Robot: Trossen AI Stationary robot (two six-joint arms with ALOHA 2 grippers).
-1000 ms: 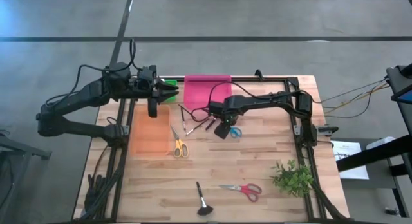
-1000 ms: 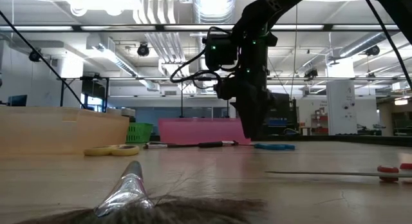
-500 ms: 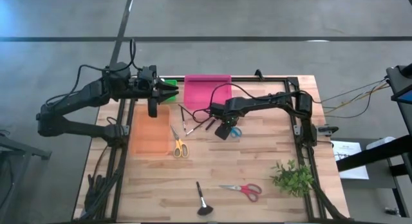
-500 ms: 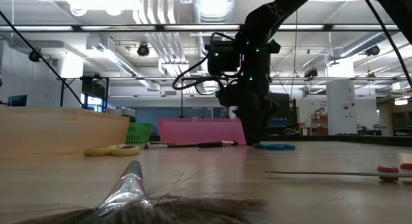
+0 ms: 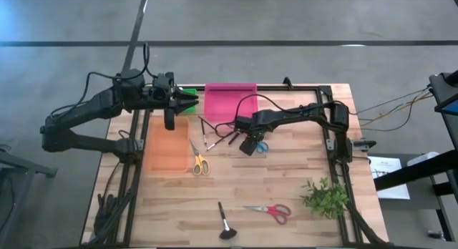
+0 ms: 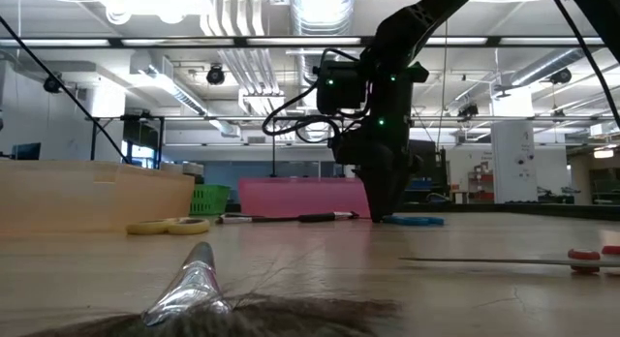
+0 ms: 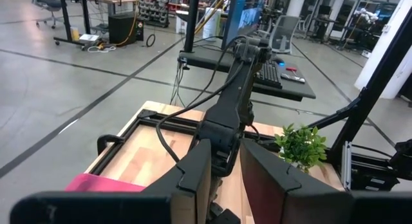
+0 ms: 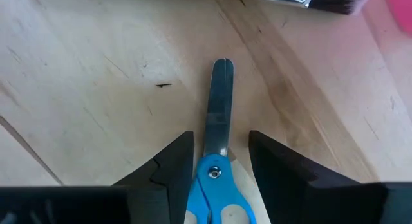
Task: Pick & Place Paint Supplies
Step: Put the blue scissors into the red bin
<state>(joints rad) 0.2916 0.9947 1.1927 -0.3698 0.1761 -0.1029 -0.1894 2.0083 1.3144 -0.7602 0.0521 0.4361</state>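
We see an orange bin (image 5: 167,146) at left centre of the table (image 5: 300,220), a pink bin (image 5: 229,100) at the upper middle and a small green basket (image 5: 187,94) beside it; their contents are not visible. Our right gripper (image 5: 248,144) stands low over the blue scissors (image 8: 214,161), jaws partly open, blades between the fingers (image 8: 170,166), nothing gripped. Our left gripper (image 5: 187,100) hangs over the green basket, slightly open, empty. A fan brush and red scissors lie toward the lower edge.
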